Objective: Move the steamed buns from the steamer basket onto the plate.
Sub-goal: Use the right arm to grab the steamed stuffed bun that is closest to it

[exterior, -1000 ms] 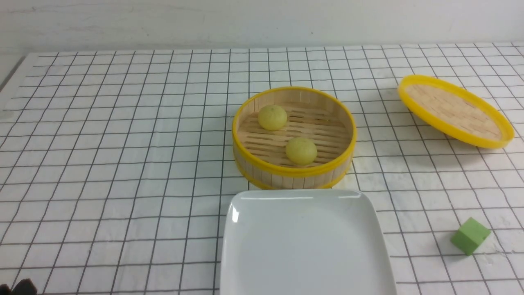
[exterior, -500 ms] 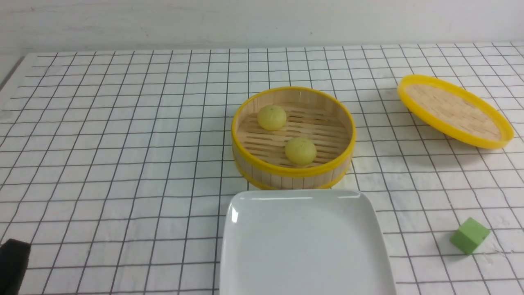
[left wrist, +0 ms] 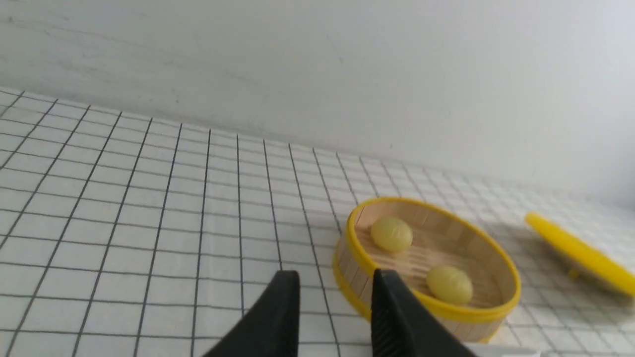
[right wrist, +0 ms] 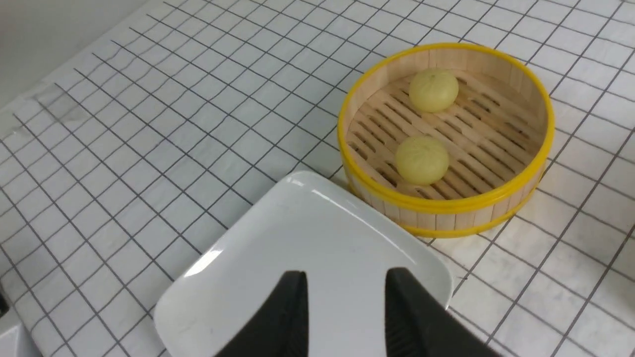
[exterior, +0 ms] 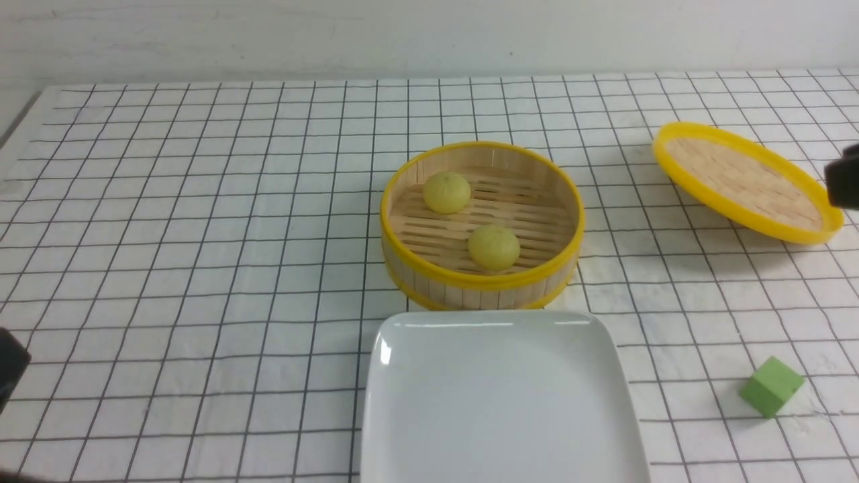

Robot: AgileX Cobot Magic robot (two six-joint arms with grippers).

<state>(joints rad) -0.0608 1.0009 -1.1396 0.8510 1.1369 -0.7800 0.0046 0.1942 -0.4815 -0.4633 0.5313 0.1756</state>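
Two steamed buns in the steamer basket.
They lie apart on its slatted floor, with the plate just before it. The left gripper and right gripper both stand parted, empty.

the worktop is white with a grid of thin black lines, and the plate is plain glossy white. the basket has pale wood strips, a slatted floor and yellow rims; the two buns are pale yellow-green. the lid is woven tan with a yellow rim, the cube green, and the left claw and right claw black.
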